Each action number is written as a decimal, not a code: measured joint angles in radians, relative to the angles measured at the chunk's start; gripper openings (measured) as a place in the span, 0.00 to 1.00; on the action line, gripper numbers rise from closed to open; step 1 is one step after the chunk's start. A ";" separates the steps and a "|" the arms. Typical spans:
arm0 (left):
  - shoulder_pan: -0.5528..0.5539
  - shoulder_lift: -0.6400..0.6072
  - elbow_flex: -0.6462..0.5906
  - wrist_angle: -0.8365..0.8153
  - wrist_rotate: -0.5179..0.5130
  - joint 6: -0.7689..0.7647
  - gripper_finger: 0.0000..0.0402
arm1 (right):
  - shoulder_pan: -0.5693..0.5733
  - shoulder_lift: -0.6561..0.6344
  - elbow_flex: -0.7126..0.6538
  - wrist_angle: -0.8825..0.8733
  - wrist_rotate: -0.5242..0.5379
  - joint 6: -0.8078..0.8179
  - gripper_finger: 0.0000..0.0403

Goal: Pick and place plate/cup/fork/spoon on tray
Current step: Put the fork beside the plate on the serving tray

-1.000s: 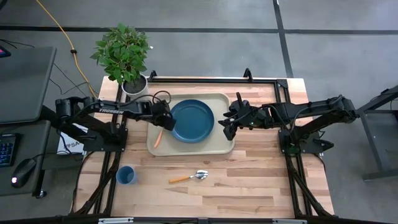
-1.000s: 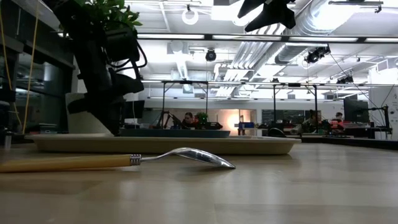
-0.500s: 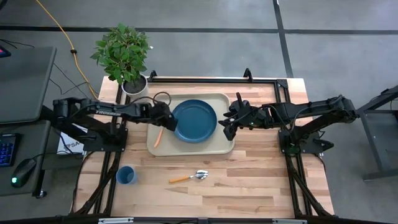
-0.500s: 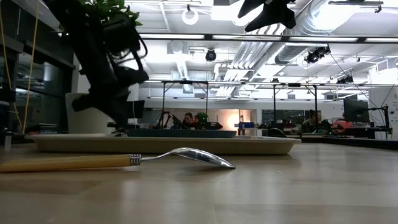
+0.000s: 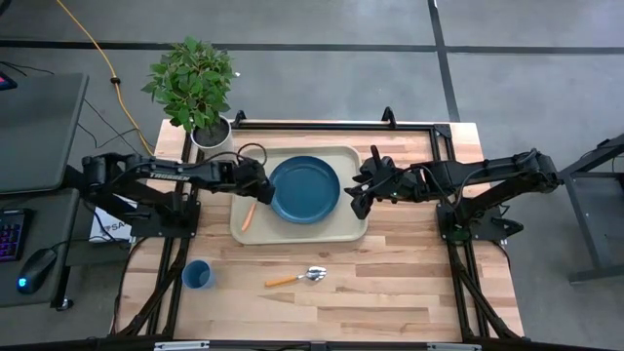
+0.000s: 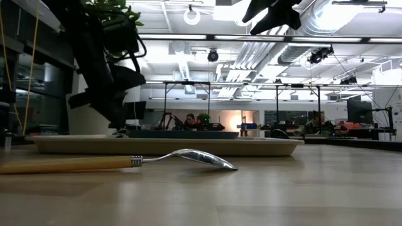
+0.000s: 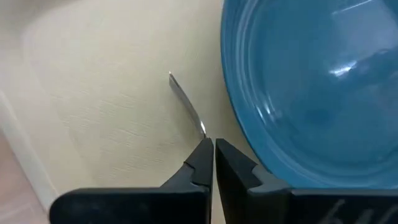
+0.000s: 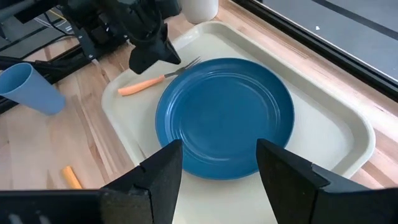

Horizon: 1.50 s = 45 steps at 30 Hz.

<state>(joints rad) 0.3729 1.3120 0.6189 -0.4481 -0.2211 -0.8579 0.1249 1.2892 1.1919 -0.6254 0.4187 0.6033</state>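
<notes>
The dark-blue plate (image 5: 305,188) lies on the beige tray (image 5: 336,230). The fork (image 5: 249,214) lies on the tray left of the plate, its tines (image 7: 185,102) toward the plate's rim. My left gripper (image 5: 261,187) is shut and low over the tray, its tips (image 7: 213,148) at the fork's tine end beside the plate's left rim (image 7: 231,118). My right gripper (image 5: 357,198) is open and empty, held high over the tray's right edge. The blue cup (image 5: 198,275) and the spoon (image 5: 297,277) rest on the bare table nearer the front. My left gripper has its shut fingertips (image 7: 203,155) pointing slantwise down at the fork's tine end (image 7: 200,127), close against the plate's left rim. I cannot tell whether they touch the fork, the plate or the tray.
A potted plant in a white pot (image 5: 210,132) stands at the table's far left corner, just behind the tray. A black frame (image 5: 331,125) runs along the far edge. Bare wood lies in front of the tray around the cup and spoon.
My left gripper, shut, has gone a little toward the table's right edge against the plate's left rim, then drawn back slightly. The plate has slid a little toward the right on the tray. The fork has stayed where it was.
</notes>
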 joint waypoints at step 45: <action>-0.062 0.085 0.000 0.072 -0.104 -0.090 0.00 | 0.000 0.000 0.000 0.000 0.002 0.003 0.49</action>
<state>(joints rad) 0.3106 1.3968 0.6186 -0.3757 -0.3252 -0.9480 0.1249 1.2892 1.1919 -0.6254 0.4202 0.6059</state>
